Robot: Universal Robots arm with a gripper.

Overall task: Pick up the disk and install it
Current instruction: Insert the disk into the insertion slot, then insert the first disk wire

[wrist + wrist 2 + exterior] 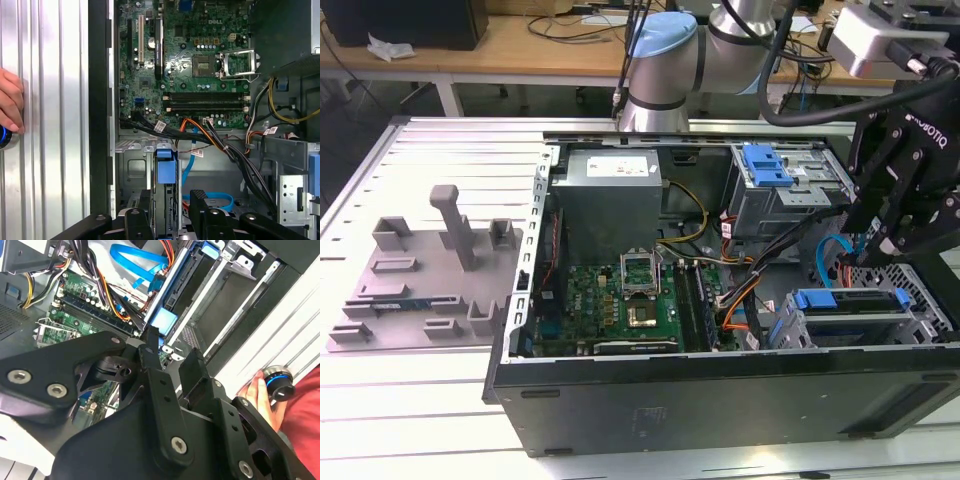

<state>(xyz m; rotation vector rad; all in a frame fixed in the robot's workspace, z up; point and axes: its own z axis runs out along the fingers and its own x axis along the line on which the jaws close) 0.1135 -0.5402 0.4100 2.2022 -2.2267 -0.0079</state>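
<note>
clutter first: open computer case (pixel 720 400) lay on its side on a slotted aluminium table (pixel 420 150), with a grey moulded fixture tray (pixel 430 270) beside it toward the exterior view's left. inside the case a grey power-supply box (pixel 610 200) stood at the back and a green motherboard (pixel 620 305) lay in front of it. a metal drive cage with a small blue latch (pixel 765 165) sat at the back toward the exterior view's right. a bundle of black and orange cables (pixel 750 290) ran from the board toward the drive bays. a blue flat cable (pixel 835 250) looped just beside the near bay, between it and the back cage. these leads were the closest obstacles to the tool.

disk (pixel 850 299) sat on edge in the near drive bay, at the case's corner on the exterior view's right, blue rail uppermost. in the first wrist view its blue end (pixel 166 167) showed between the bay's metal walls.

gripper (pixel 873 255) hung just above that bay, pointing down, jaws spread and holding nothing. in both wrist views its black fingers (pixel 137 222) stood either side of the disk's line; contact could not be judged. the arm rose from behind the case, blue-capped joint (pixel 660 50) at the back, and reached over the back cage.

a person's hand (pixel 10 100) rested on the table outside the case wall, by a round knob with a blue ring (pixel 280 382).
</note>
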